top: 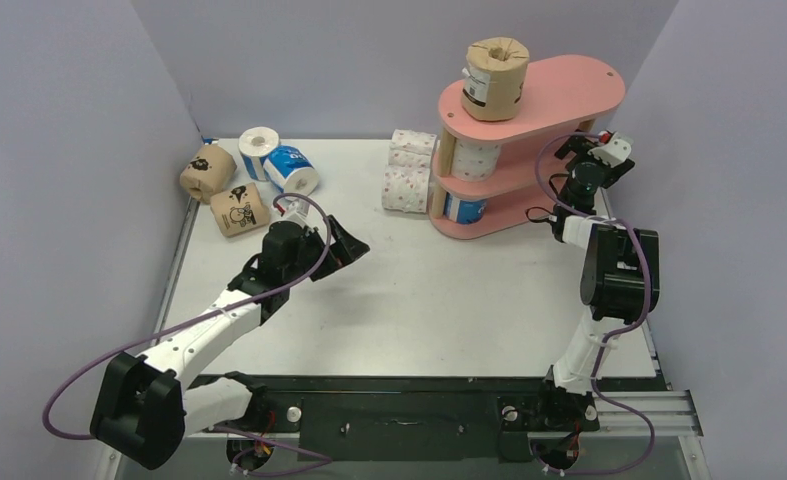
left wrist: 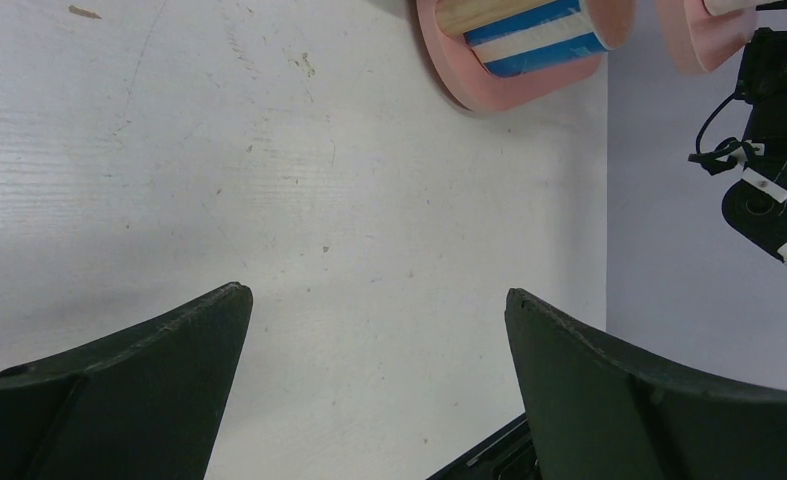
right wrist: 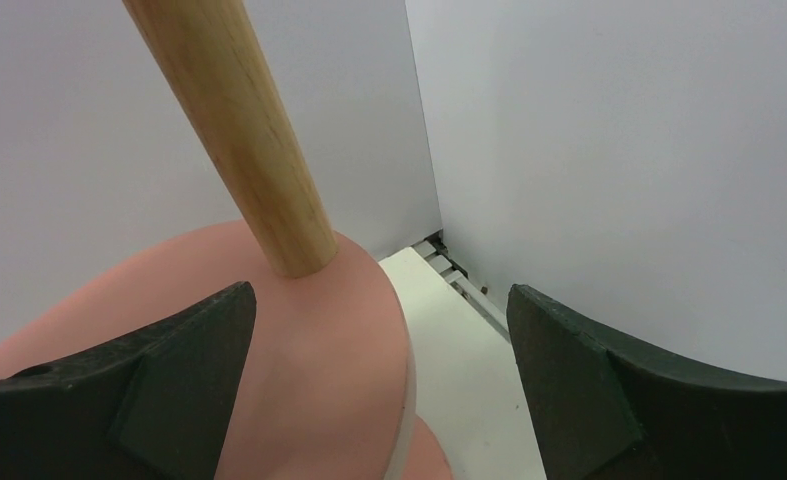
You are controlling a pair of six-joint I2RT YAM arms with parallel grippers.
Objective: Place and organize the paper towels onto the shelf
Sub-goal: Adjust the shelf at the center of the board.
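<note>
The pink shelf (top: 569, 85) stands at the back right. A brown roll (top: 496, 78) is on its top board, a pink-dotted white roll (top: 476, 158) on the middle board and a blue roll (top: 464, 208) on the bottom board. Two more dotted rolls (top: 407, 175) lie left of the shelf. Two brown rolls (top: 224, 190) and two blue rolls (top: 279, 160) sit at the back left. My left gripper (top: 344, 245) (left wrist: 379, 300) hangs open over bare table. My right gripper (top: 572, 148) (right wrist: 381, 300) is open at the shelf's right end, over a pink board (right wrist: 299, 340) by a wooden post (right wrist: 239, 140).
Grey walls close in the table on the left, back and right. The right arm (left wrist: 769, 150) stands close to the right wall. The table's right edge and a rail (right wrist: 469, 290) show beyond the shelf.
</note>
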